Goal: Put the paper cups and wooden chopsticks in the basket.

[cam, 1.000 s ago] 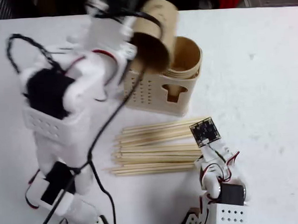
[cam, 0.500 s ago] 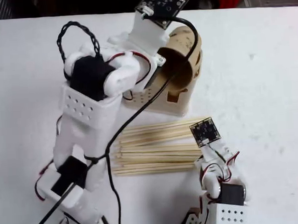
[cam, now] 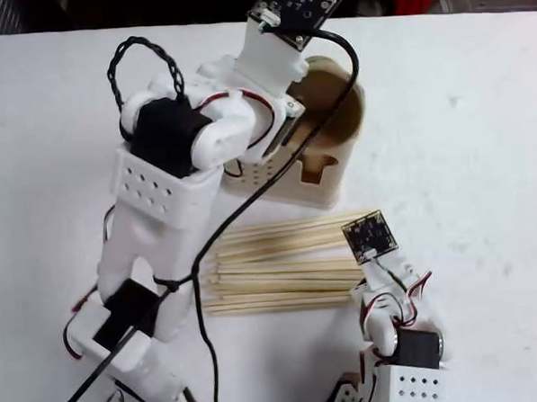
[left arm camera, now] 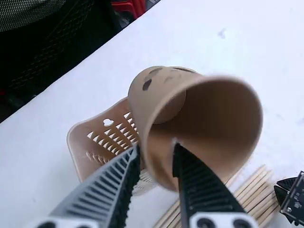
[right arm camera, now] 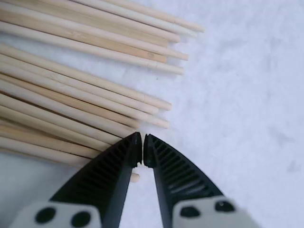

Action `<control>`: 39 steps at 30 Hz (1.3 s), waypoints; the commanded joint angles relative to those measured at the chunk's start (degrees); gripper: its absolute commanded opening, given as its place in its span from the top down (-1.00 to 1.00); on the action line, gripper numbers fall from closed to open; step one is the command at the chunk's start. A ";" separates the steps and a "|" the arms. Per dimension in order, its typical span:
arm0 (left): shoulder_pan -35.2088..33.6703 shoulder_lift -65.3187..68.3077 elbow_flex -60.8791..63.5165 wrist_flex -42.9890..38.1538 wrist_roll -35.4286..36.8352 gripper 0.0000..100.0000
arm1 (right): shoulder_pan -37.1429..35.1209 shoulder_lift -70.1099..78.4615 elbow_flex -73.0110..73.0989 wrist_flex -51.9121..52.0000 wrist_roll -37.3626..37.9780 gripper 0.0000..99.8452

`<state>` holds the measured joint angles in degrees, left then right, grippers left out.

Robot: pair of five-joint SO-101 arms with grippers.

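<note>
My left gripper [left arm camera: 156, 149] is shut on the rim of a brown paper cup [left arm camera: 209, 123], which lies tilted on its side over the beige perforated basket [left arm camera: 97, 142]. From above, this cup [cam: 326, 94] sits low in the basket [cam: 294, 182] under the left arm. The spotted end of the same cup [left arm camera: 159, 90] shows just beyond its rim. Several wooden chopsticks [cam: 281, 268] lie in a flat row on the table in front of the basket. My right gripper [right arm camera: 142, 142] is shut with nothing in it, its tips at the chopsticks' [right arm camera: 71, 95] near ends.
A black cable [cam: 250, 188] hangs from the left wrist across the basket's front. The right arm's base [cam: 407, 360] stands at the table's near edge. Bare white table [cam: 464, 155] lies to the right; dark clutter sits past the far edge.
The left arm swung right with the cup and lowered it from above the basket down into it. The right arm and the chopsticks have not moved.
</note>
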<state>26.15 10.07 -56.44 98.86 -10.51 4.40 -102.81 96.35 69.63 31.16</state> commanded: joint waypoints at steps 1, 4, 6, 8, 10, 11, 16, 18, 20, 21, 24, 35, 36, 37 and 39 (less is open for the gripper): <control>0.57 -0.48 -0.70 -3.60 0.70 0.69 | -0.13 -0.22 0.44 -0.66 0.62 0.95; 0.57 -0.40 -0.18 -6.68 0.70 0.69 | -0.13 -0.22 0.44 -0.66 0.62 0.95; 0.57 -0.40 -0.09 -8.35 0.70 0.69 | -0.13 -0.22 0.44 -0.66 0.62 0.95; 0.48 -0.40 -0.09 -9.41 0.70 0.69 | -0.13 -0.22 0.44 -0.66 0.62 0.95; 0.48 -0.31 -0.09 -10.11 0.70 0.69 | -0.13 -0.22 0.44 -0.66 0.62 0.95; 0.48 -0.31 0.00 -10.46 0.70 0.69 | -0.13 -0.22 0.44 -0.66 0.62 0.95; -2.68 -0.22 4.22 -18.46 0.70 0.69 | -0.13 -0.22 0.44 -0.66 0.62 0.95; -3.56 -0.22 7.30 -21.54 0.70 0.69 | -0.13 -0.22 0.44 -0.66 0.62 0.95; -4.09 -0.22 10.29 -23.65 0.53 0.69 | -0.22 -0.22 0.44 -0.66 0.62 0.95; -4.18 -0.22 11.43 -24.70 0.62 0.69 | -0.22 -0.22 0.44 -0.66 0.62 0.95; -4.62 -0.22 14.42 -27.43 0.70 0.69 | -0.31 -0.22 0.44 -0.66 0.62 0.95; -4.26 -0.22 27.43 -32.62 0.70 0.69 | -0.40 -0.22 0.44 -0.66 0.62 0.95; -4.26 -0.22 29.19 -33.76 0.70 0.69 | -0.40 -0.22 0.44 -0.66 0.62 0.95; -4.26 -0.22 30.86 -34.90 0.70 0.69 | -0.40 -0.22 0.44 -0.66 0.62 0.95; -4.26 -0.22 34.02 -37.19 0.70 0.69 | -0.40 -0.22 0.44 -0.66 0.62 0.95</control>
<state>22.46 10.07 -24.97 65.45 -10.51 4.40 -102.81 96.35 69.63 31.16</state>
